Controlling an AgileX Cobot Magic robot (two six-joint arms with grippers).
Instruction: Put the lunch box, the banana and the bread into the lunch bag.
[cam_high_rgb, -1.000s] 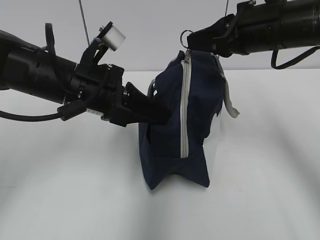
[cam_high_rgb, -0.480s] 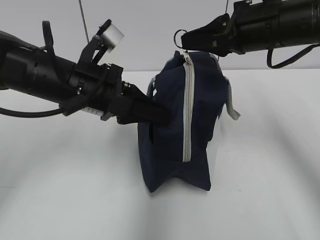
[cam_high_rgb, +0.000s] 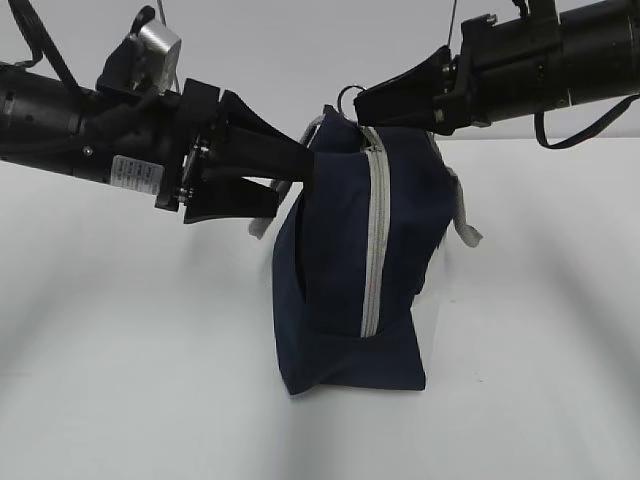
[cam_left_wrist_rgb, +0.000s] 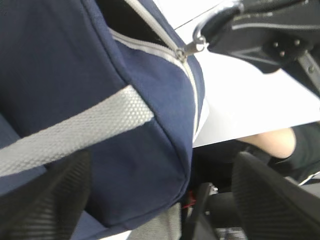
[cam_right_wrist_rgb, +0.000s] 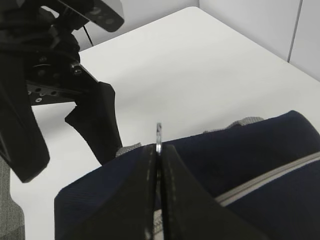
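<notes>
table (cam_high_rgb: 120, 400): white, bare in the near field; carries only the bag in what shows.
lunch bag (cam_high_rgb: 350, 270): navy, standing upright on its base, mid-table, narrow end facing the exterior camera; long axis runs away from that camera; grey zipper (cam_high_rgb: 372, 240) runs from the top down the near end, closed along that stretch.
bag handle (cam_left_wrist_rgb: 75, 132): grey webbing, crosses the bag side in the left wrist view, between the two dark pads.
left end effector (cam_high_rgb: 285, 175): released, jaws spread wide, at the bag's upper edge from 9 o'clock; upper finger touches or just meets the fabric near the top corner, lower finger hangs just beside the side panel; nothing gripped.
right end effector (cam_high_rgb: 365, 105): clenched on the metal ring pull (cam_right_wrist_rgb: 158, 135) at the bag's top, coming in from 2 o'clock; ring stands edge-on between the closed fingers.
key relation: zipper pull sits at the bag's top, right arm already on it; zipper line leads from the pull toward 6 o'clock down the near end and back along the top.
lunch box, banana, bread: not visible in any view; cannot tell whether inside the bag or elsewhere.
step (judgement): zipper work, with the bag no longer braced on the left.
risk (judgement): bag may tip or lift when the pull moves.
</notes>
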